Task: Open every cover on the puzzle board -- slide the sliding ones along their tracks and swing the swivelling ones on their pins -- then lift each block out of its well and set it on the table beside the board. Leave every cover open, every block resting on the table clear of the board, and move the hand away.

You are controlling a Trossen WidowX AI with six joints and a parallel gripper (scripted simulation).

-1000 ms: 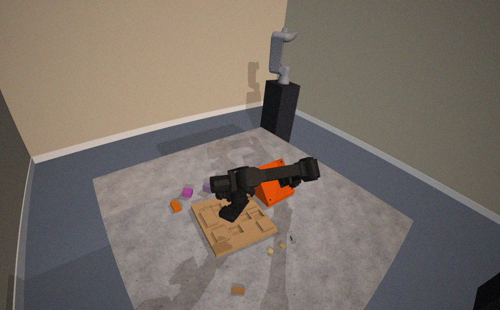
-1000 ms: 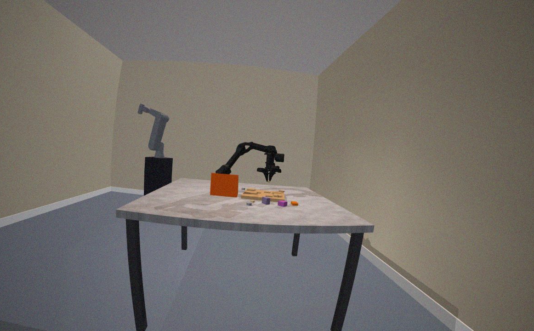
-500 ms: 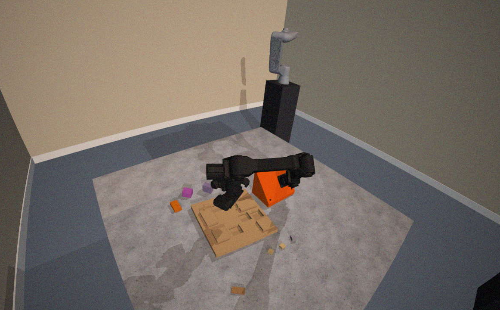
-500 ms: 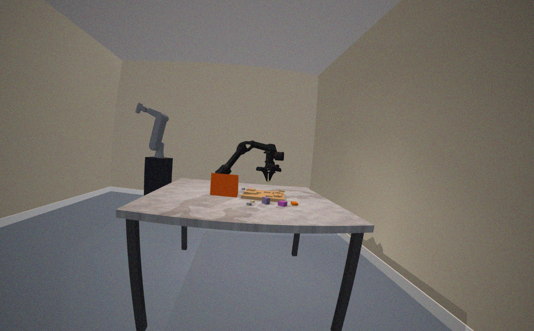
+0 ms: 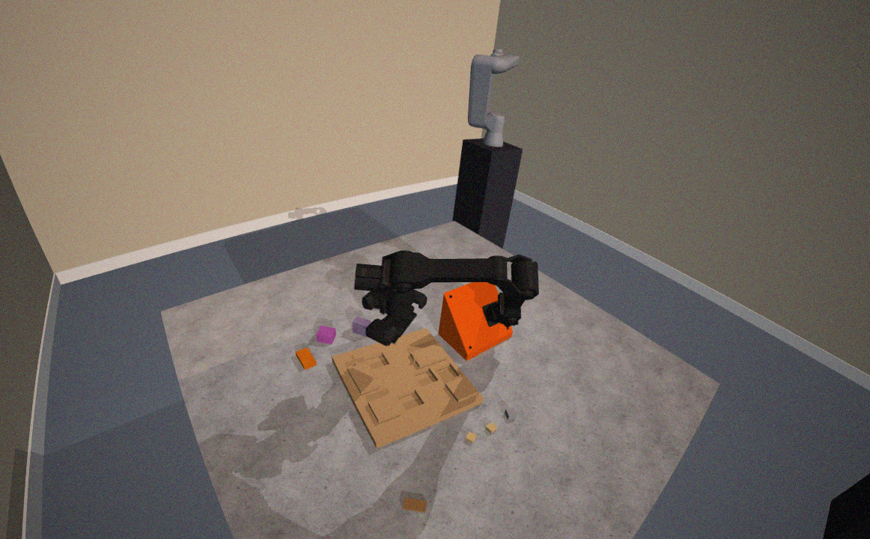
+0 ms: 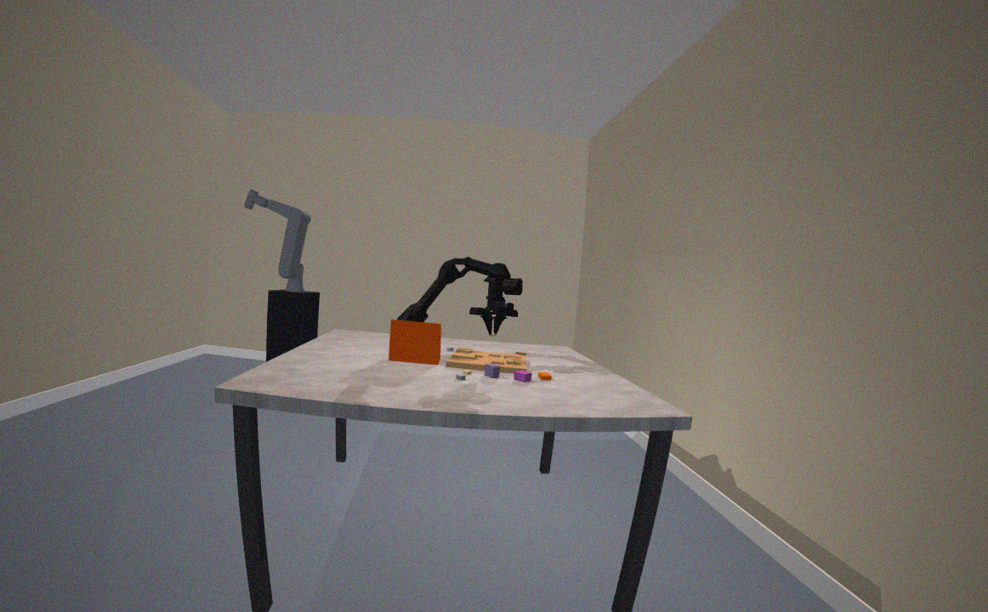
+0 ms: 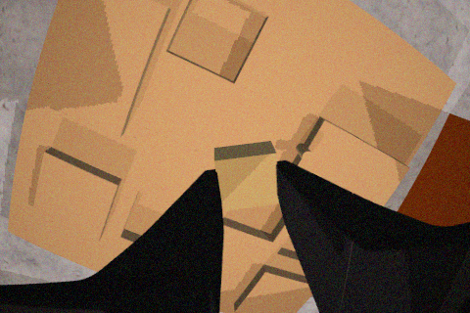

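My gripper (image 5: 384,337) (image 6: 494,332) (image 7: 247,177) is shut on a pale yellow block (image 7: 249,193) and holds it above the wooden puzzle board (image 5: 394,432) (image 7: 304,54). Several square wells show; the large well (image 7: 211,34) in the wrist view is empty. Raised covers lie beside wells, among them one cover (image 5: 384,409) near the board's front corner and another cover (image 7: 357,163) at right in the wrist view. On the table are a magenta block (image 5: 326,335) (image 6: 522,376), a purple block (image 5: 359,326) (image 6: 491,371), an orange block (image 5: 305,358) (image 6: 544,376) and two small yellow blocks (image 5: 470,437) (image 5: 490,427).
A large orange wedge (image 5: 475,328) (image 6: 414,342) stands beside the board, near the arm's base. A small grey block (image 5: 510,415) and a brown-orange block (image 5: 415,504) lie on the table. A grey arm (image 5: 480,93) (image 6: 293,243) stands on a black pedestal behind.
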